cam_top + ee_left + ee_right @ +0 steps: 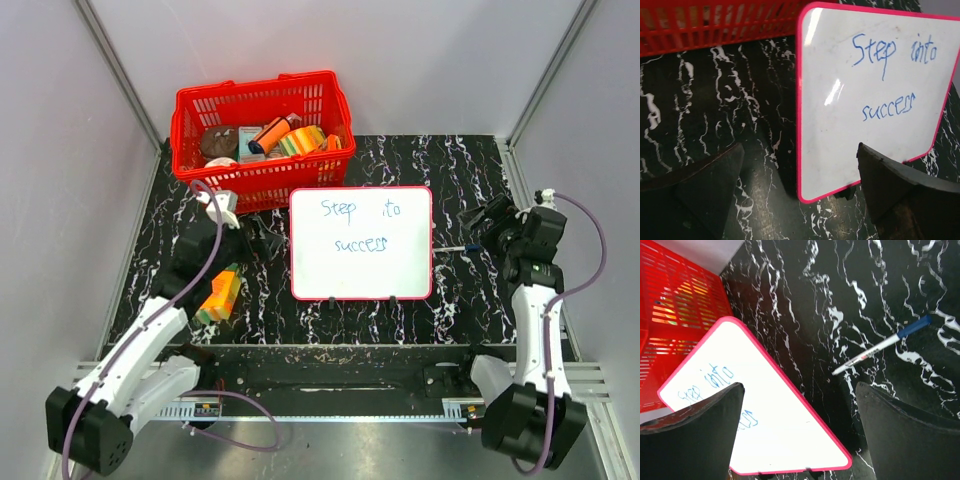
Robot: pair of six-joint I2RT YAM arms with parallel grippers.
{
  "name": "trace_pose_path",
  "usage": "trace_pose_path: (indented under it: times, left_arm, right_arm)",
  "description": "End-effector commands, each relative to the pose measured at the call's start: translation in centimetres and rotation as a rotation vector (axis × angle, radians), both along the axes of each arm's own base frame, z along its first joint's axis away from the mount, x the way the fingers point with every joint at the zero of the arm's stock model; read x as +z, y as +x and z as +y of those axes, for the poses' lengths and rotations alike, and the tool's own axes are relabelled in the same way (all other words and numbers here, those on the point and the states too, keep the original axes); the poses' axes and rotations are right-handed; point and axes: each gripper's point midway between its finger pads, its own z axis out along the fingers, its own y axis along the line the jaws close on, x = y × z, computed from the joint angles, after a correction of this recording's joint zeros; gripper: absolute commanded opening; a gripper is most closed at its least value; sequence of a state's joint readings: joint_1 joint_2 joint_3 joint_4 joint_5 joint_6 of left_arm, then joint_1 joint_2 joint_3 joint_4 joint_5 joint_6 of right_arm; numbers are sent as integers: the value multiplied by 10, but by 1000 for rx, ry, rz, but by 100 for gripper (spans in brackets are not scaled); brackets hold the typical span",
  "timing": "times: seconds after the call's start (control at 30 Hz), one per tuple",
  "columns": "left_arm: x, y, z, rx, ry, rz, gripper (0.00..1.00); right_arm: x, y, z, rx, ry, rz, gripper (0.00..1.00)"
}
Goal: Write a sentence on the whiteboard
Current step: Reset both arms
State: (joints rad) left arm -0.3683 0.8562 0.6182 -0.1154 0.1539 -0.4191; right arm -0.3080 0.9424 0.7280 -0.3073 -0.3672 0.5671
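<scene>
Left claw [800, 150] agape beside whiteboard [840, 135] edge

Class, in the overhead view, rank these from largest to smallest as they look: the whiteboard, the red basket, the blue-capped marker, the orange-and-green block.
1. red basket (its raised rim is nearer the camera, which flatters it)
2. whiteboard
3. orange-and-green block
4. blue-capped marker, thinnest by far

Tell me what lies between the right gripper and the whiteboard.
A blue-capped marker lies on the table between right gripper and whiteboard; right wrist view shows it clearest.
</scene>
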Motion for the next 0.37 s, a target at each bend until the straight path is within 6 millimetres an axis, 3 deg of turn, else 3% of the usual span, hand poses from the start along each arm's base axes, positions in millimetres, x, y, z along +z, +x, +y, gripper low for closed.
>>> trace_pose_path:
  times: [0.0, 0.03, 0.2, 0.33]
  left_arm:
    - [23, -5, 35, 195, 50, 42, 99]
    - [26, -6, 39, 213, 57, 43, 99]
    - [57, -13, 57, 271, 85, -16, 99]
    - [67, -11, 62, 282, 120, -51, 99]
  right_arm:
    - [43, -9, -12, -34, -120, -61, 100]
    - [52, -9, -13, -35, -129, -74, 100]
    - [58, -10, -12, -45, -136, -90, 100]
    - [66, -11, -17, -72, -161, -122, 100]
